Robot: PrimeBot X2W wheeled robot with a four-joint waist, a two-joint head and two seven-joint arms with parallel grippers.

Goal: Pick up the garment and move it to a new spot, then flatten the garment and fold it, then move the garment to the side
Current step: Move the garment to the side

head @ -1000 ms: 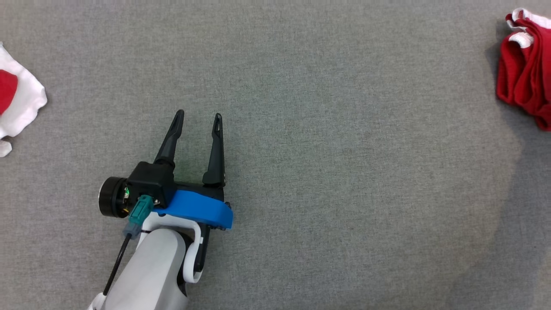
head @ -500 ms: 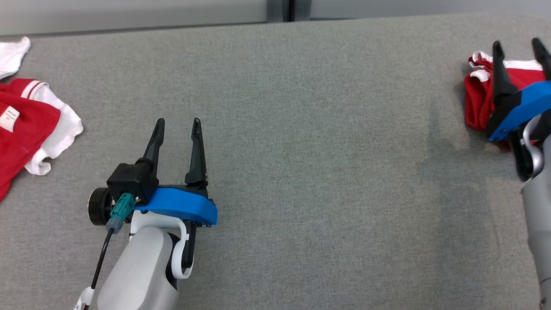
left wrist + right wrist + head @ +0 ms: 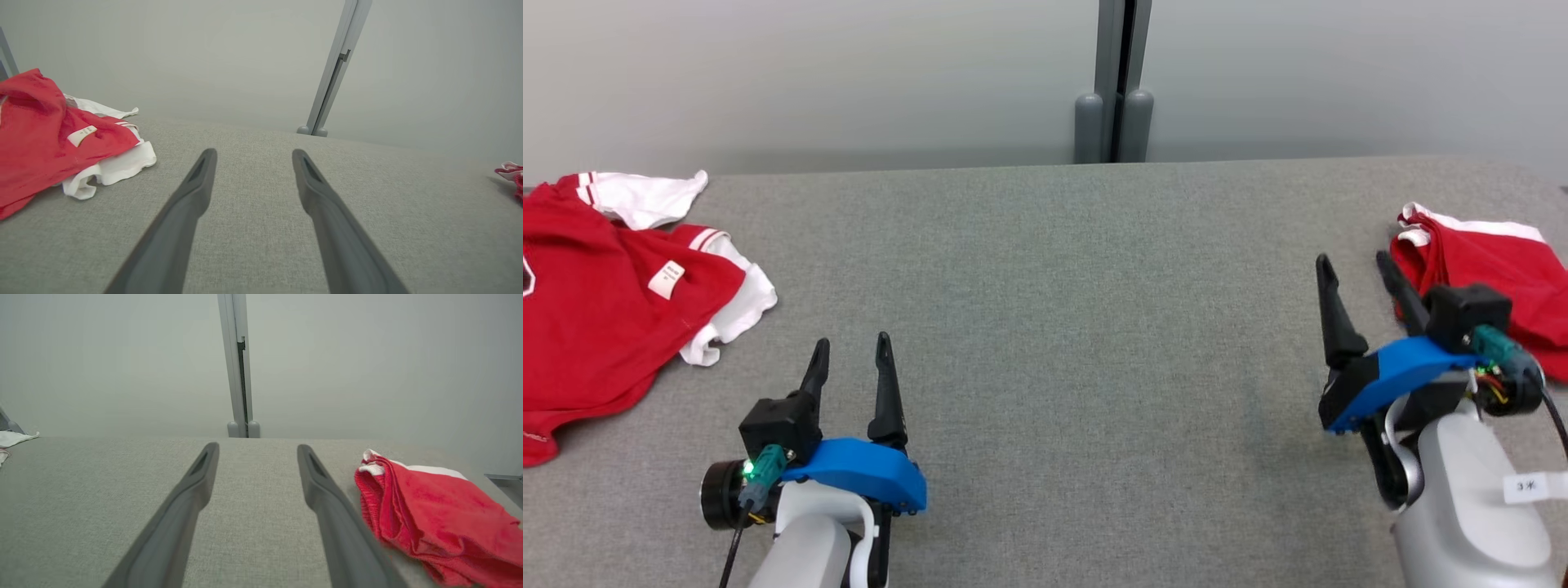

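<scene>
Grey table with 2 red-and-white garments: crumpled shirt at its left end, folded bundle at its right. My left gripper and right gripper hover over bare table, jaws spread and empty, the right just beside the bundle.

Grey fabric table runs wide across the head view, fine even weave, a soft shadow toward its right side. Behind the far edge, a plain pale wall. One upright grey post splits that wall, a dark seam down it, two rounded feet at the table's far edge.
</scene>
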